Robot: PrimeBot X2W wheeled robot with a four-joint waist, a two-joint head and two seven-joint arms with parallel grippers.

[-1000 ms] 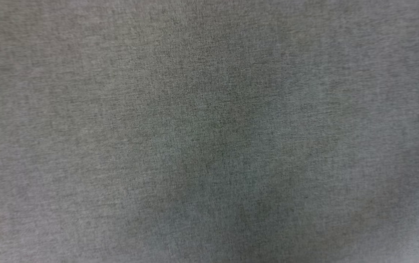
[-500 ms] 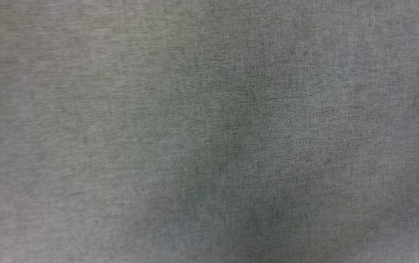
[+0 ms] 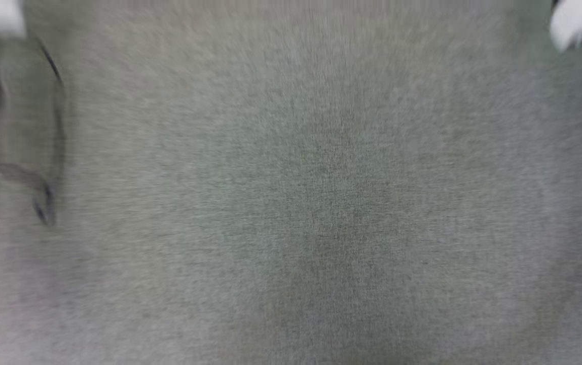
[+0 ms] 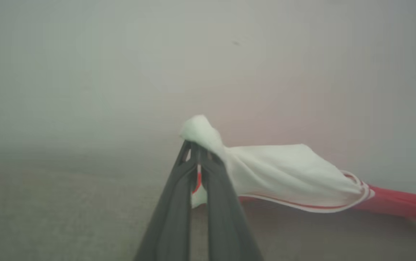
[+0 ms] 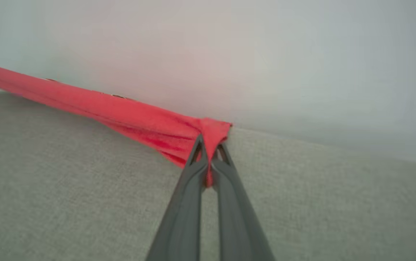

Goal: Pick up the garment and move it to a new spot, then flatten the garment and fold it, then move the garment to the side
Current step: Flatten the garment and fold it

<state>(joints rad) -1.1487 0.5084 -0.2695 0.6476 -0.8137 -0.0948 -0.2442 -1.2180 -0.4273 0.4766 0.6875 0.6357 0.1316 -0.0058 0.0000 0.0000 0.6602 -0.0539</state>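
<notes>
Left claw (image 4: 195, 148) clamped on garment (image 4: 284, 174) sleeve, right claw (image 5: 210, 142) on red edge; both low.

Head view's all motion smear, soft shadow (image 3: 331, 274) around 6 o'clock; wrist views hazy, backgrounds unfocused, flat light.

We see a flat grey woven cloth surface (image 3: 291, 203), heathered and matt, its fine weave slightly rough. The red and white soft cloth garment (image 4: 284, 174) looks like matt knit jersey, smooth where taut and crumpled where bunched. The long dark grey fingers (image 4: 171, 217) of the left gripper (image 4: 197, 151) and right gripper (image 5: 211, 146) look like smooth, matt plastic.
</notes>
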